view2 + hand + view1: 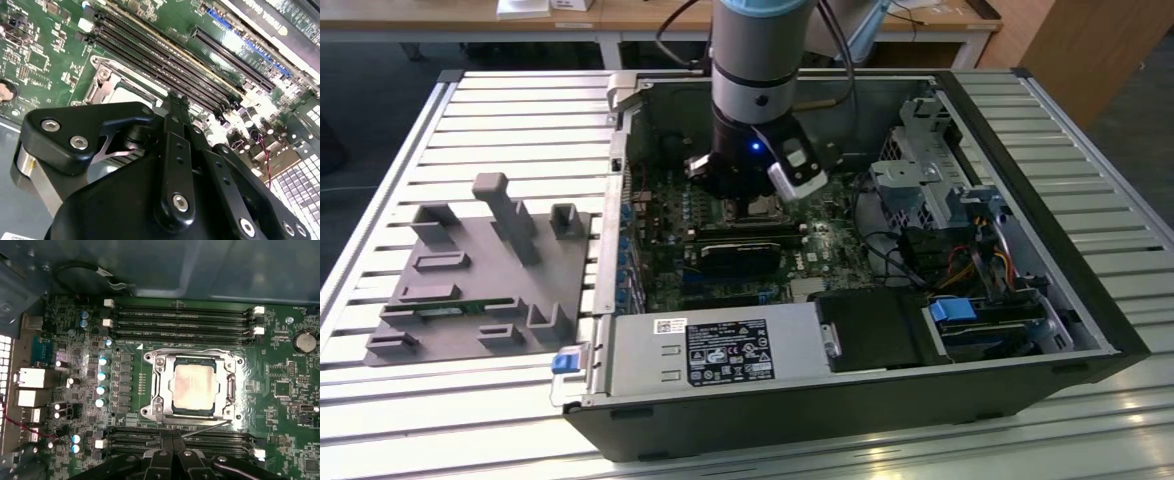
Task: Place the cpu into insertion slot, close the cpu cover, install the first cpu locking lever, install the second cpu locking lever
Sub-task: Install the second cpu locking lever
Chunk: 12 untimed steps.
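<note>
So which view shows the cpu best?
The first wrist view: the cpu lies in plain sight, framed by the cpu cover. The second wrist view catches a sliver; in the exterior view the arm covers it.

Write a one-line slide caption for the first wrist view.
CPU seated in its socket beneath the closed cover, claw poised beside it.

claw (172,446): cut off by frame edge | insertion slot (120,92): partly hidden behind claw body
</note>
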Tool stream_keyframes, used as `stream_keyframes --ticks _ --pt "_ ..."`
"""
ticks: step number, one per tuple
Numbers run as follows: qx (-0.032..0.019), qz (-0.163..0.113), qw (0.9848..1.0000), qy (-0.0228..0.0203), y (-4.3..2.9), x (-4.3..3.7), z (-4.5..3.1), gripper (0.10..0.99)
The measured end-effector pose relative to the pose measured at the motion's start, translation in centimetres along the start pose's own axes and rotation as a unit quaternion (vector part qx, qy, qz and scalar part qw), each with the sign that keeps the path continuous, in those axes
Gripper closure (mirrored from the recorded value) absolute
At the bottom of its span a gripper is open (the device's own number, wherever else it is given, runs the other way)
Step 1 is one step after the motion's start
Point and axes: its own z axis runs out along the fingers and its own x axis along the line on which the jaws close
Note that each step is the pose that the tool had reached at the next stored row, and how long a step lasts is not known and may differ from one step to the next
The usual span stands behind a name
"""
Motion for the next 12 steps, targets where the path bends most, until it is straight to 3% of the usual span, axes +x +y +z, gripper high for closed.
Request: stream_keyframes --ticks 2,7,12 --pt "-0.0068 0.0 1.0 -0.0002 -0.3 0.07 0.02 0.98" --pt "-0.0163 0.0 0.9999 -0.0006 -0.51 0.21 0.42 0.98" --pt "-0.0172 0.0 0.9999 -0.0005 -0.61 0.31 1.29 0.98"
